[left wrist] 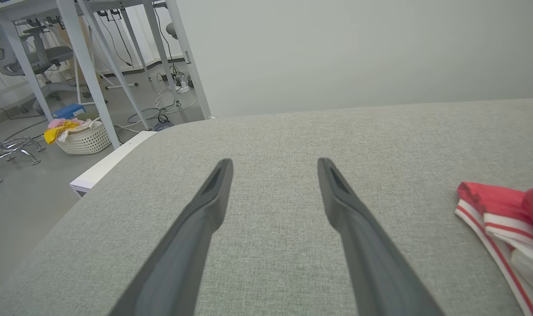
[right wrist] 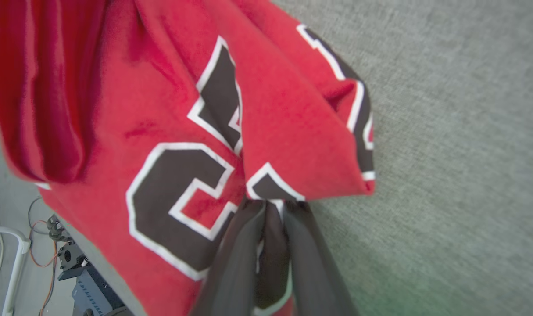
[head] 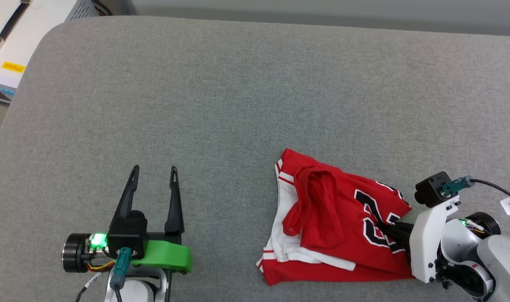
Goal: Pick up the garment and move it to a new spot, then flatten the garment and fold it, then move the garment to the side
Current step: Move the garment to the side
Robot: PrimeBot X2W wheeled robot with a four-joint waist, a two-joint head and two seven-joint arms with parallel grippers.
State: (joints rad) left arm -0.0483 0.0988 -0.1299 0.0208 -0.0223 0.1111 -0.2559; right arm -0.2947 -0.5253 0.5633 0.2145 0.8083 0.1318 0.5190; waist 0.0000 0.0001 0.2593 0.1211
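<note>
Head view is where I start, I tell the desk: the red jersey T-shirt with white sleeves (head: 334, 218) lies bunched and partly doubled over at the lower right of the grey woven fabric surface (head: 238, 84), its dark "23" creased across the top.

"Is anything holding it?"

"My right pincer (head: 389, 228) is. In the right wrist view its two dark fingers are pressed together on an edge of the red cloth just beside the numeral, with fabric pinched between them. Whether that edge is lifted off the surface I can't tell (the wrist picture is blurred)."

"And the left?"

"The left pincer (head: 154, 170) is spread wide with nothing in it. It sits over bare fabric well apart from the shirt, which just shows at the right edge of the left wrist view."

"So where are we in the job?"

"Early, as I judge it. The grip for the pick-up is made, so I'd say the carry to a new spot is the step in hand. Not yet done: spreading it flat, since sleeves and body are heaped on each other, then the fold, then setting it aside. There's open surface further up and toward the robot's left for laying it out."
</note>
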